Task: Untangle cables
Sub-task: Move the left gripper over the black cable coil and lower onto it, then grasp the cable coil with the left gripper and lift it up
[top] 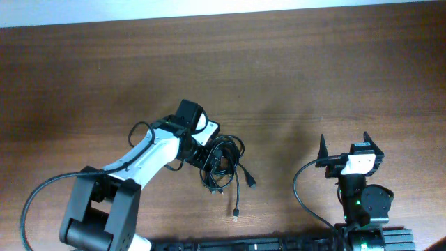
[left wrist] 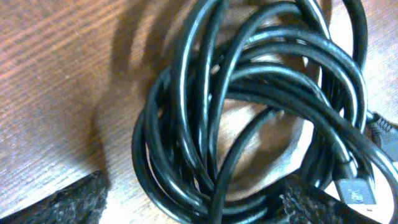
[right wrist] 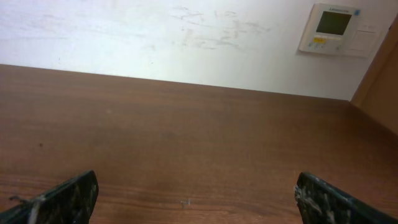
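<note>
Nearest the arm bases, two loose plug ends (top: 237,217) of the cables (top: 223,164) are seen pointing toward the near edge of the surface (top: 313,77), one lying right of the other and slightly farther off. Beyond them the cables are gathered in an oval coil near the middle of the surface, its long axis running near to far with a slight lean to the right. The left hand (top: 207,153) is reached out diagonally from its base and angled down at the coil's left side. In the left wrist view its fingers (left wrist: 65,202) are held apart with the black loops lying between them. The right hand (top: 345,145) is held well apart to the right, pointed away over bare surface, fingers (right wrist: 62,199) spread wide. A white wall (right wrist: 155,37) is seen farthest off.
</note>
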### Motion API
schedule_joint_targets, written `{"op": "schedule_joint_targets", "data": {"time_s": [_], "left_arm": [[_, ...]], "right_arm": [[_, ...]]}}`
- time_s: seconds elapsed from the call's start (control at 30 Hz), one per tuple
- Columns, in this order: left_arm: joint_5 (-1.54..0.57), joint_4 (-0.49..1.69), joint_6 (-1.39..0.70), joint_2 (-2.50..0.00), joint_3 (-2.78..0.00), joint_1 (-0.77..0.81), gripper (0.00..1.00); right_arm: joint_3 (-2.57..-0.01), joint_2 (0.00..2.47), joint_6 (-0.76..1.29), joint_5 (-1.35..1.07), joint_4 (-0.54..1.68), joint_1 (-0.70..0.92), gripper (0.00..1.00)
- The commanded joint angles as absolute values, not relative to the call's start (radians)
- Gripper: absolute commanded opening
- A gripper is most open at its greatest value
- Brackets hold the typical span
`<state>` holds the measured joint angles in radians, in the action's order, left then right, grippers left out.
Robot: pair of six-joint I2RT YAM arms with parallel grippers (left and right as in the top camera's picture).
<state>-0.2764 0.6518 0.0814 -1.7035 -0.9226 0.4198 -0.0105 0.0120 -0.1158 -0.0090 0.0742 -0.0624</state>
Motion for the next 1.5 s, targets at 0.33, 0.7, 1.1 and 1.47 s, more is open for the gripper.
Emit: {"op": "schedule_joint_targets", "data": {"time_s": [0.33,0.7,1.1,1.47], "left_arm": [[-0.094,0.646,-0.039,-1.761,-0.934,0.458,0.7],[0.008,0.623,-0.061,-1.762,-0.934,0.546,0.22],[0.007,0.558,-0.06,-1.761,-0.934,0.554,0.0],[0.004,0.527,0.075,-1.508,-0.939,0.554,0.0]], "right_arm": [[-0.006,0.004,-0.119,-0.022,0.079,-0.067,0.99],[-0.006,0.004,-0.119,-0.022,0.079,-0.067,0.99],[-0.006,0.004,-0.119,-0.022,0.079,-0.067,0.99],[-0.006,0.004,-0.119,-0.022,0.079,-0.067,0.99]]}}
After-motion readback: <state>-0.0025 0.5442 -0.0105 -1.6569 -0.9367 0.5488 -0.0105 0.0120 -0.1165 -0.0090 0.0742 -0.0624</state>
